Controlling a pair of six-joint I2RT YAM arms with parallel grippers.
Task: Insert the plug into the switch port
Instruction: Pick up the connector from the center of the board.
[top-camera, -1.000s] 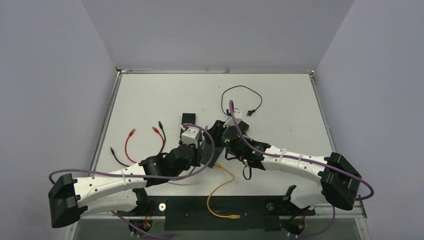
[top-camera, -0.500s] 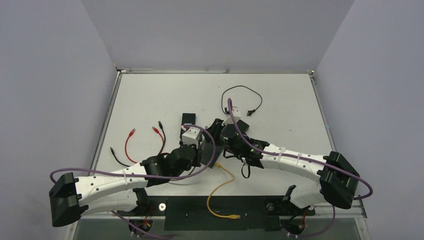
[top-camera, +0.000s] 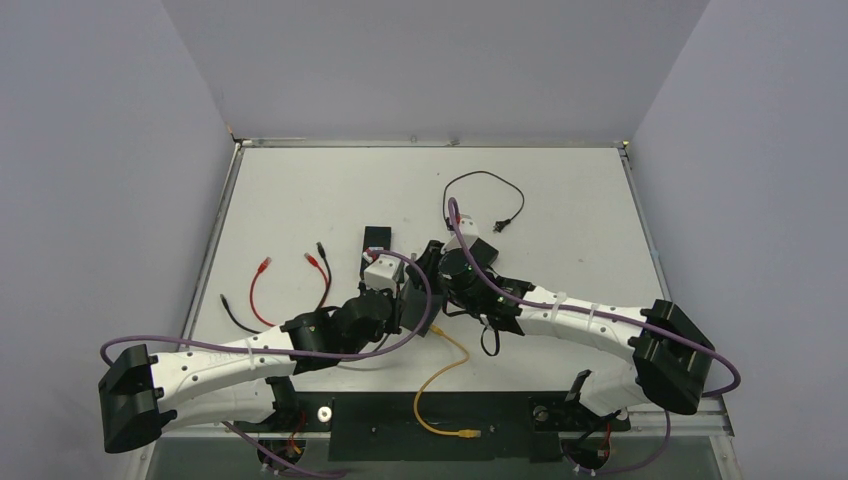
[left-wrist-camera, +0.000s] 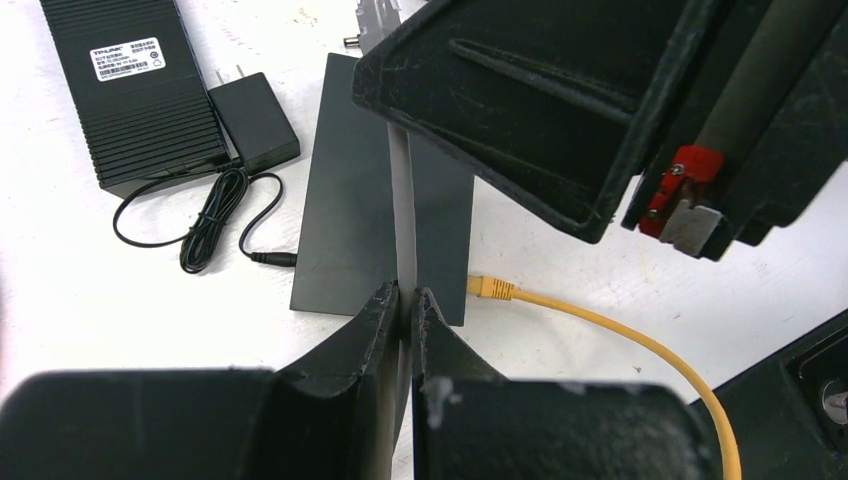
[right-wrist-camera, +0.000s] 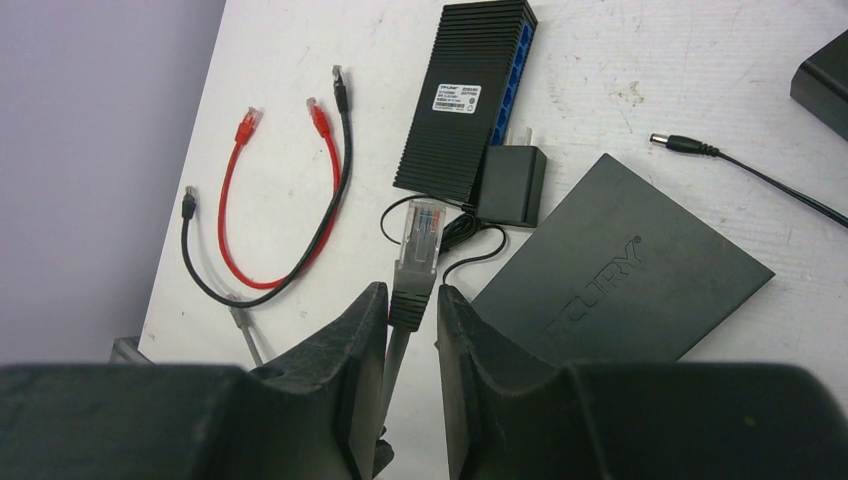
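My right gripper is closing on the grey network plug, around its dark boot, with the clear tip pointing away. The flat dark grey switch lies on the table just right of the plug; I cannot see its ports. In the left wrist view my left gripper is shut on a thin grey cable that runs up over the switch to the right gripper. From above, both grippers meet over the switch.
A black ribbed switch and its power adapter lie behind. Red and black patch cables lie at the left. A yellow cable's plug rests against the switch's right side. A black power lead curls at the back.
The right arm has crept a little left and away with the plug between its jaws. The left arm has barely moved.
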